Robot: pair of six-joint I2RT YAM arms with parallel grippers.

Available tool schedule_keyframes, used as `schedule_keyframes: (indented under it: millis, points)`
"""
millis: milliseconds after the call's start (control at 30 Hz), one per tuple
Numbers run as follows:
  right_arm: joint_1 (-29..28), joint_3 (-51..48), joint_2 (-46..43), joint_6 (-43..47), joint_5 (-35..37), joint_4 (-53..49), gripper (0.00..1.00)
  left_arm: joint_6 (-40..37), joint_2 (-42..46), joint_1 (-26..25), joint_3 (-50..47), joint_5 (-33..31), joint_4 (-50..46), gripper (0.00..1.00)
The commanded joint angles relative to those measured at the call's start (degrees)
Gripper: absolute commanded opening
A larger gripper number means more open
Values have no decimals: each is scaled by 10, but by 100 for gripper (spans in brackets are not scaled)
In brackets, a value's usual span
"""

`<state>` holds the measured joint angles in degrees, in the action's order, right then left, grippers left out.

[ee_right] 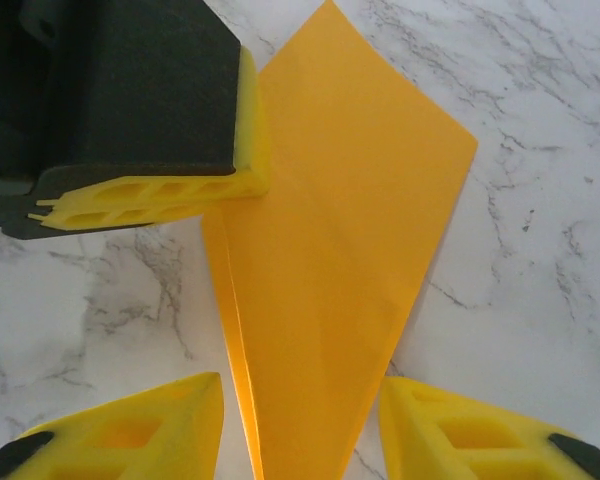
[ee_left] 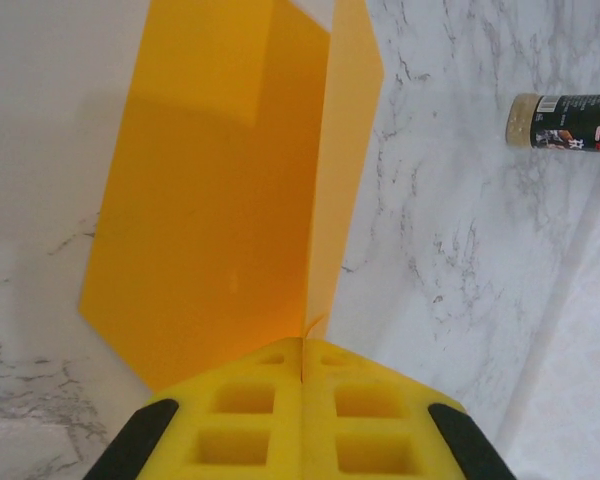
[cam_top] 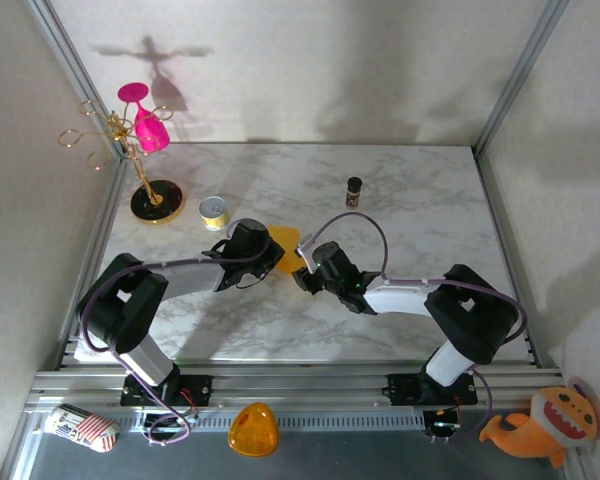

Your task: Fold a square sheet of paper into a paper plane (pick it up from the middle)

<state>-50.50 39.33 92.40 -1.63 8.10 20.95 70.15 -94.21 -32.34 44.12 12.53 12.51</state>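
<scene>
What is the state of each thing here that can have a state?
Paper: folded to a creased wedge, pinched at one edge.
Left gripper: shut on the paper.
Right gripper: open, fingers either side of the paper's point.
Spice jar: upright.
Pink glass: hanging on the gold rack, bowl down.

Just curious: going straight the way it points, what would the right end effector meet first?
Probably the orange paper, lying between its spread jaws; the left end effector, pinching that paper, sits to one side.

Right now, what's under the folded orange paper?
The marble table shows all round the folded paper. The patch directly beneath it is covered, so nothing there can be checked. The left end effector pinches its edge.
</scene>
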Motion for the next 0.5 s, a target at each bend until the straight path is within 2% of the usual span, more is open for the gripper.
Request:
schedule_keyframes:
  millis: [0, 333, 467]
  points:
    - [-18, -2, 24, 25, 51, 34, 45, 12, 6, -6, 9, -19, -22, 2]
    - [-29, 18, 67, 34, 76, 36, 40, 16, 7, -6, 13, -16, -28, 4]
    - [-30, 18, 73, 43, 80, 37, 33, 18, 10, -5, 15, -13, -30, 9]
